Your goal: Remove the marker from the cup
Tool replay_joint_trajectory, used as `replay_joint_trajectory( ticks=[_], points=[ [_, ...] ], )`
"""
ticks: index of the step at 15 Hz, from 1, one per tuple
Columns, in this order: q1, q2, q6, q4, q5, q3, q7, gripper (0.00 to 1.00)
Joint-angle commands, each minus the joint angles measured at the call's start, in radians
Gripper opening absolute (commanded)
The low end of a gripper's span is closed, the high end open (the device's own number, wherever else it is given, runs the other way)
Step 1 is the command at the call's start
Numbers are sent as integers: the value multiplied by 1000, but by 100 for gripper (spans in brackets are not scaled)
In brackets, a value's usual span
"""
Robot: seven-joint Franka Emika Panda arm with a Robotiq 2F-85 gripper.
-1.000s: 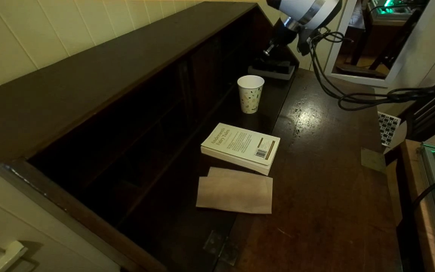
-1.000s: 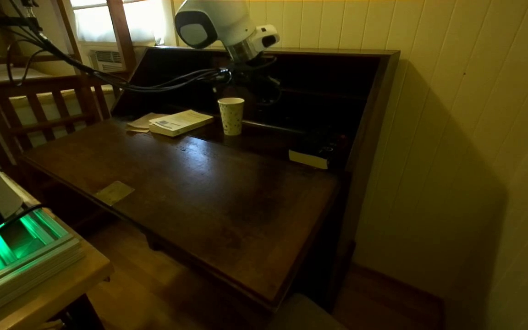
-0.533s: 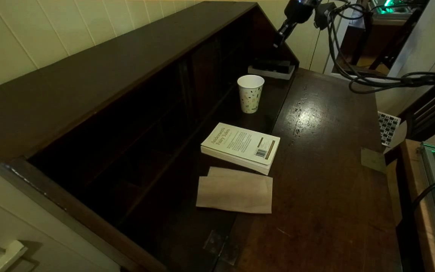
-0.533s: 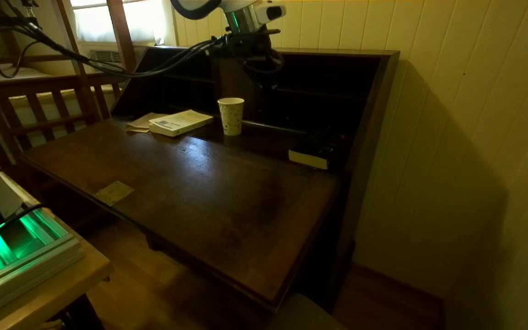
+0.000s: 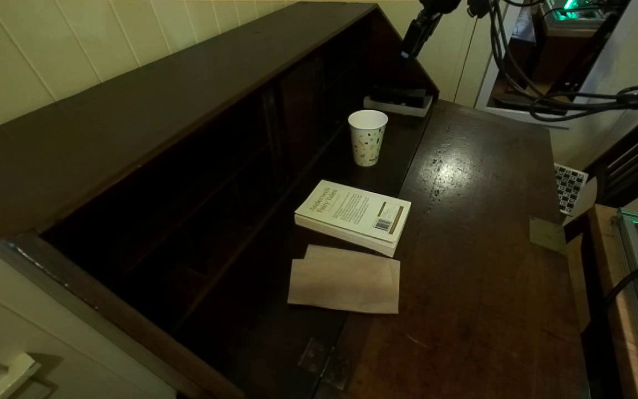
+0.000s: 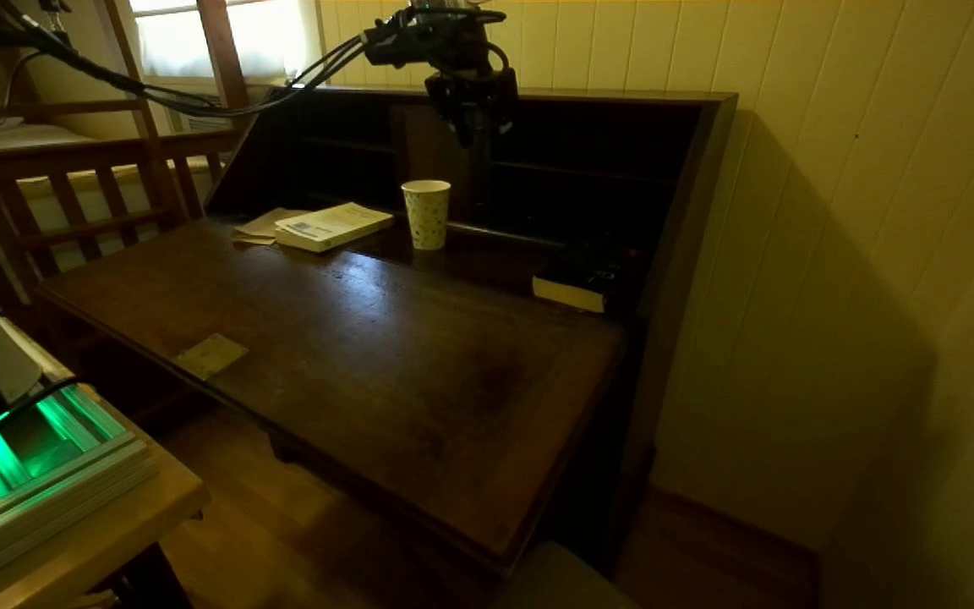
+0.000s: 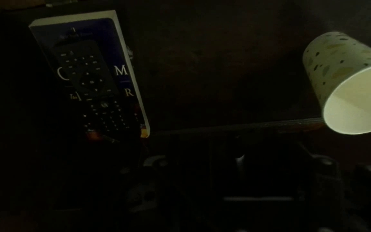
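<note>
The white speckled paper cup (image 5: 366, 145) stands upright on the dark desk, and it shows in both exterior views. Seen from the wrist, the cup (image 7: 328, 62) lies at the right, and nothing shows in the visible part of its pale inside. My gripper (image 6: 484, 135) hangs well above the desk, up and slightly to one side of the cup, clear of it. Its two fingers stand apart, and I make out nothing between them. In the wrist view the jaws are nearly black. The marker cannot be made out in any view; it is hidden or lost in the dark.
A black remote (image 7: 87, 69) lies on a dark blue book (image 7: 109, 38) at the desk's end. A white book (image 5: 355, 213) and brown paper (image 5: 346, 284) lie past the cup. The desk's shelves (image 6: 605, 152) rise behind; cables (image 6: 259, 106) trail from the arm.
My gripper has risen away from the desk over the last second. Its fingers, looking close together half a second ago, now stand apart. The cup, books and paper have not moved.
</note>
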Motion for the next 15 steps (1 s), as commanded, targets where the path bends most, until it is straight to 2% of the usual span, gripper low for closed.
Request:
replay_joint_trajectory(
  ticks=[1,4,9,11,15],
  points=[
    [-72,-67,-58,-42,-52,79,42,100],
    [-97,-87,-79,-50,-40,106,22,100],
    [-112,-113,-118,-51,-44,113,37,100],
    [-114,-75,-94,-23,-20,117,18,100],
    [-116,-85,-96,-30,-19,115,18,100]
  ],
)
